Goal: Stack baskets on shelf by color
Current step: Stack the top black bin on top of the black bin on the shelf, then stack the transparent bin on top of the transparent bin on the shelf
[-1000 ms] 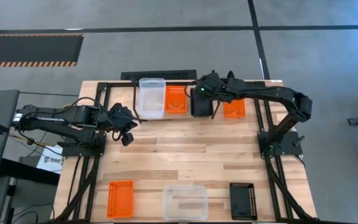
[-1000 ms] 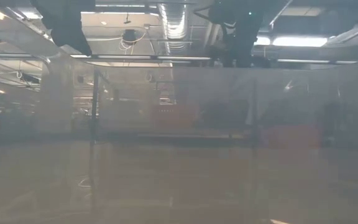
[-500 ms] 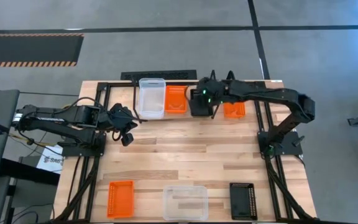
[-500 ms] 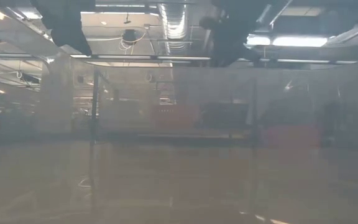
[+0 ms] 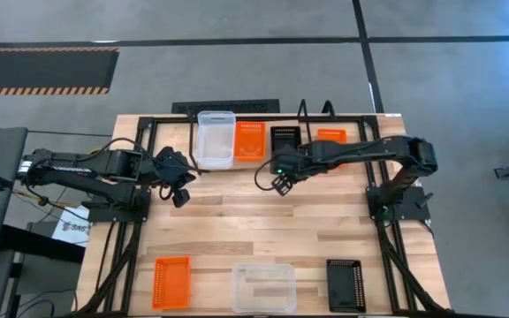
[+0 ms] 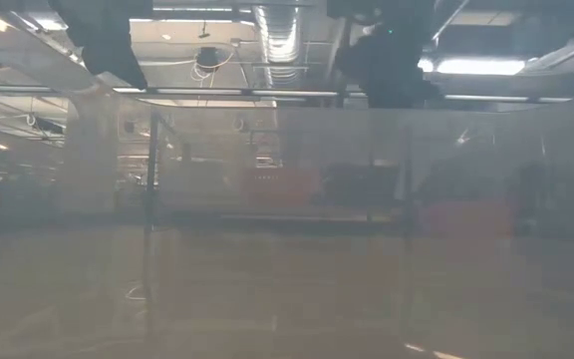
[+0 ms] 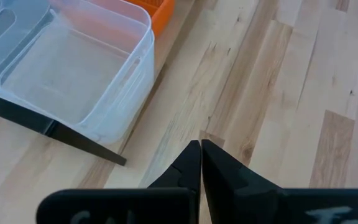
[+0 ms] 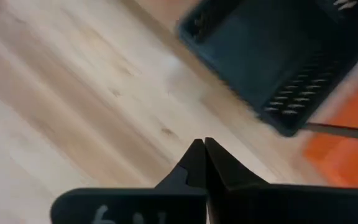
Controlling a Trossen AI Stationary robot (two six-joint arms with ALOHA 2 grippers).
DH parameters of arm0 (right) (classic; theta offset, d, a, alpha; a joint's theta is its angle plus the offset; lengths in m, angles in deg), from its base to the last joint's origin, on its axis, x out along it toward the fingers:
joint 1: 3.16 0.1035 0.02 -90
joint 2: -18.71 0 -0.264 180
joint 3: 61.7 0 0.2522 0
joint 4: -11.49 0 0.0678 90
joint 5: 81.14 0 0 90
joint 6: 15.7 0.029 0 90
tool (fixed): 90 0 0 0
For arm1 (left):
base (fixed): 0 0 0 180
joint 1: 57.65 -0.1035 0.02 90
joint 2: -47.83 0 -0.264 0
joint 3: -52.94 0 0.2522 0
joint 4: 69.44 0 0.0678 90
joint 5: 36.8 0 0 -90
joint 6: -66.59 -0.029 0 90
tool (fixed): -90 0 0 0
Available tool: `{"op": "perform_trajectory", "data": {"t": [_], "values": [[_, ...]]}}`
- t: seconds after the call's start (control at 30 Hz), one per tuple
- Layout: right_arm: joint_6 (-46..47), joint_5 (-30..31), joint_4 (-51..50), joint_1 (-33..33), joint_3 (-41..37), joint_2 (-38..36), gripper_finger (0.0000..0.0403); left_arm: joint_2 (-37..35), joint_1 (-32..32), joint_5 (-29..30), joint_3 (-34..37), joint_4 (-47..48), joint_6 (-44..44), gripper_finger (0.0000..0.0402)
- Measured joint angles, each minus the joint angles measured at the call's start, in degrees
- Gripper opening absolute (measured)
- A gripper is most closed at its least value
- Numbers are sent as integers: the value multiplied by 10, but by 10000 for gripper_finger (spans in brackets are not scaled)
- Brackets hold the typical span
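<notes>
Right gripper (image 5: 279,183) fingers together, empty, over tabletop just off shelf (image 5: 307,108). Left gripper (image 5: 180,193) fingers together, waiting beside clear basket (image 5: 216,139). Black basket (image 5: 284,140) on shelf; another (image 5: 346,283) at near edge. Likely light, thin-walled, slippery: pinch rim wall.

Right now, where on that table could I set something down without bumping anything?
The wide bare wood mid-table, between the shelf and the near row of orange basket, clear basket and black basket. It is crowded by the shelf, where the right pincer and left pincer hang.
</notes>
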Motion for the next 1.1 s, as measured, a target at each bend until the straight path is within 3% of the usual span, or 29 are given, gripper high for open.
{"op": "perform_trajectory", "data": {"t": [0.37,0.87,1.1], "values": [[-56,-2,26,-21,1,82,2,0,0,-3,0,0,15,0],[-141,15,58,-73,1,61,1,0,0,-5,0,0,16,0],[-136,-114,50,-27,32,63,1,0,0,-5,0,0,22,0]]}}
